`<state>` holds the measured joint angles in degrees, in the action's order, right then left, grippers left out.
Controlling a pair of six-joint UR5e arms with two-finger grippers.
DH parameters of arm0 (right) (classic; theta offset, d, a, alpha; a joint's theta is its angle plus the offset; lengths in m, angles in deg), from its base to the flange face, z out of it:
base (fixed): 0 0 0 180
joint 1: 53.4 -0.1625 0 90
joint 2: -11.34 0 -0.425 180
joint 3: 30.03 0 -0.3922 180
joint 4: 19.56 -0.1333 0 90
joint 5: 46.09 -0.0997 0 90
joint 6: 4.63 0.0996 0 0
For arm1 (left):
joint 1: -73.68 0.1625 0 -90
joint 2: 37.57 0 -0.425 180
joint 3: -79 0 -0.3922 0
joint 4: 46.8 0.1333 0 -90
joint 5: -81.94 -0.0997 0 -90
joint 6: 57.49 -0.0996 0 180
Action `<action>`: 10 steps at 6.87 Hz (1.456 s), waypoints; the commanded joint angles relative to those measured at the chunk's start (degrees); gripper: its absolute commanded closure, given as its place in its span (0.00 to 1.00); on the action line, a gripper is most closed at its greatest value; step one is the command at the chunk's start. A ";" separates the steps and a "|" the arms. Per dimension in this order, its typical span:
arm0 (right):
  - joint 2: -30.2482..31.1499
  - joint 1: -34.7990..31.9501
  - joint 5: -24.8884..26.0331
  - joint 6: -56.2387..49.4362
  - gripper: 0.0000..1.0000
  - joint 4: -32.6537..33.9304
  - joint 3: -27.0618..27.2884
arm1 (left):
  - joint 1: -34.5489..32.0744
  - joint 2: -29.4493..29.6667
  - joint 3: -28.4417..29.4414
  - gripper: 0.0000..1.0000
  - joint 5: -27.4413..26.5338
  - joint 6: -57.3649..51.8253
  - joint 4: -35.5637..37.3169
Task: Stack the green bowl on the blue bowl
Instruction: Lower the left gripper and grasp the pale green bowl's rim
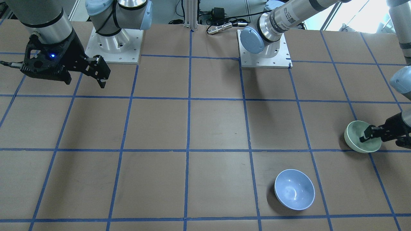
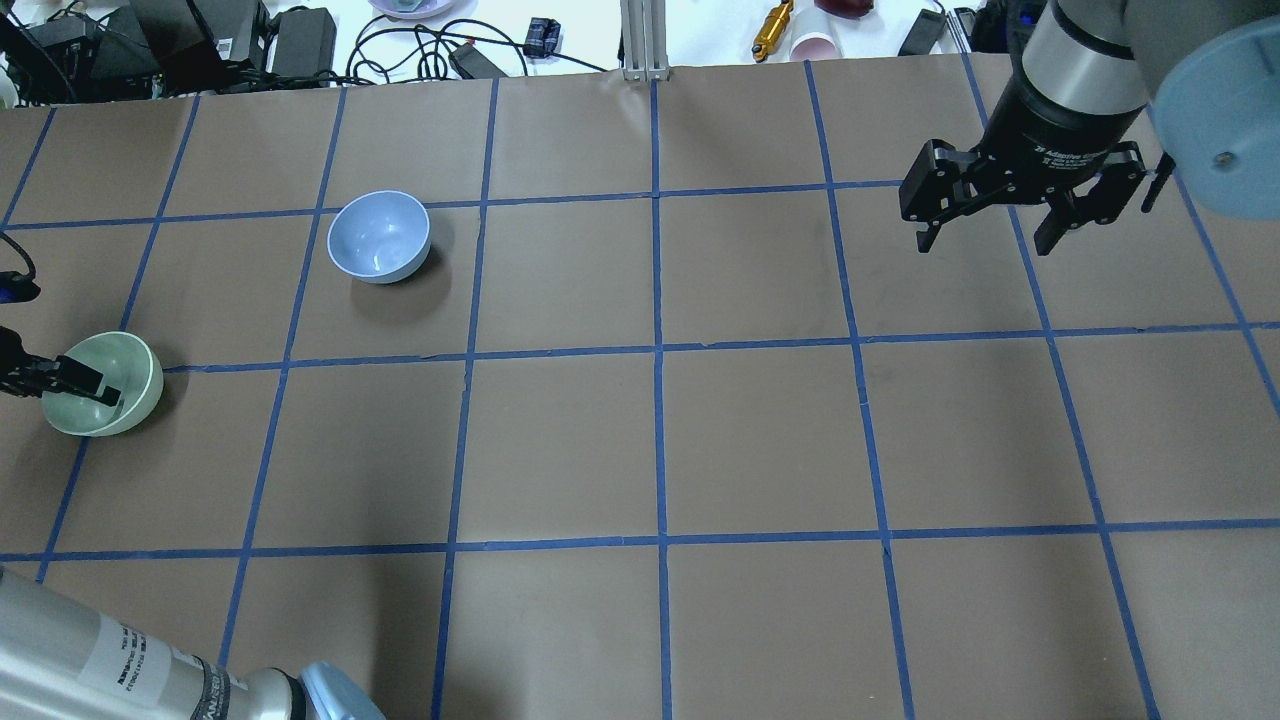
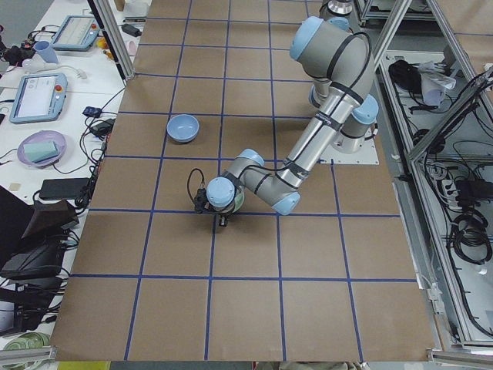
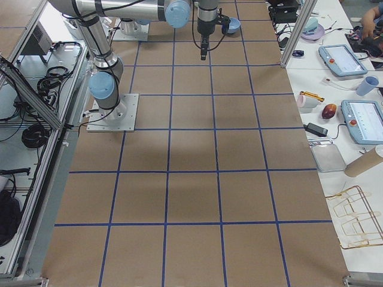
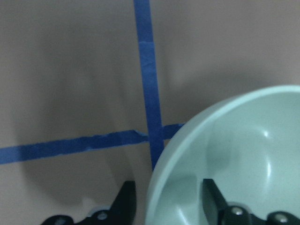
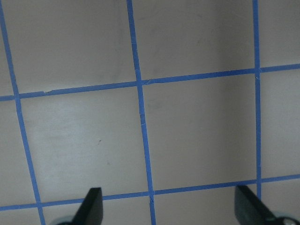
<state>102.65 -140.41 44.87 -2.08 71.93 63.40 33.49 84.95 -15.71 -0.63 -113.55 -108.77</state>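
The green bowl (image 2: 115,372) stands upright near the table's left edge; it also shows in the front view (image 1: 356,134) and fills the lower right of the left wrist view (image 5: 243,154). My left gripper (image 2: 55,385) straddles its rim, one finger inside and one outside, with a gap still showing on the inner side, so it is still closing. The blue bowl (image 2: 378,235) stands upright and empty, apart from the green one, farther out on the table (image 1: 294,189). My right gripper (image 2: 985,240) hangs open and empty above the table's right side (image 6: 166,206).
The table is brown with a blue tape grid. The two arm base plates (image 1: 112,48) (image 1: 263,59) sit at the robot's edge. Cables, chargers and small items (image 2: 470,55) lie beyond the far edge. The left arm's elbow (image 2: 150,670) hangs over the near left corner.
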 commanded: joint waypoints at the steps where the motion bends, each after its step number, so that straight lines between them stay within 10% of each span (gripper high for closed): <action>1: 0.00 0.00 0.00 0.00 0.00 0.00 0.00 | 0.03 0.00 0.41 0.91 0.04 -0.18 -0.08; 10: 0.00 0.00 0.00 0.00 0.00 0.00 0.00 | -0.40 -6.76 5.75 0.95 2.94 0.96 -13.14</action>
<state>102.65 -140.41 44.86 -2.08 71.93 63.41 33.58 79.61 -12.54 1.69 -112.83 -117.44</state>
